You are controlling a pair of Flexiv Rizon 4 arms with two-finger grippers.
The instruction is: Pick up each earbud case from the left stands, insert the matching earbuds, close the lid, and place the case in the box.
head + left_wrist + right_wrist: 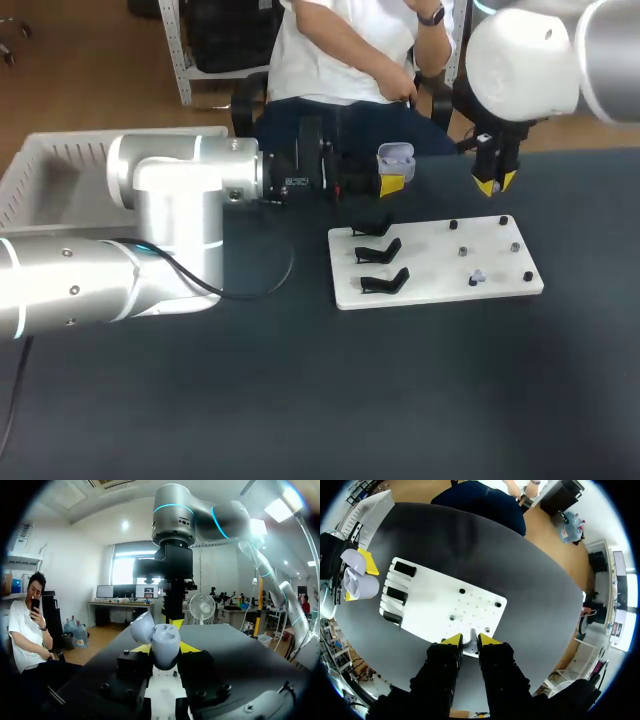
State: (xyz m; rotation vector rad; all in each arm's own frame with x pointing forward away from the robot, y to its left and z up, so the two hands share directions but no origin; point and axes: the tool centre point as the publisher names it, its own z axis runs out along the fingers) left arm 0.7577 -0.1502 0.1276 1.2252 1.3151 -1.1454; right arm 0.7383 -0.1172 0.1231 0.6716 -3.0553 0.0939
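A pale lavender earbud case (396, 157) with its lid open is held upright off the table, my left gripper (391, 182) shut on its base, behind the white board (435, 290). In the left wrist view the case (165, 642) sits between the fingers. The three black stands (378, 250) on the board's left side are bare. My right gripper (494, 181) hangs above the board's far right edge, to the right of the case. In the right wrist view its fingertips (452, 640) are close together on a small pale earbud (469, 647). One lavender earbud (478, 278) lies on the board.
A white basket (50, 170) stands at the table's back left, partly behind my left arm. Small dark pegs (503, 221) dot the board's right half. The board (445, 605) and stands (396, 594) lie below my right gripper. A black cable (270, 285) loops beside the left arm.
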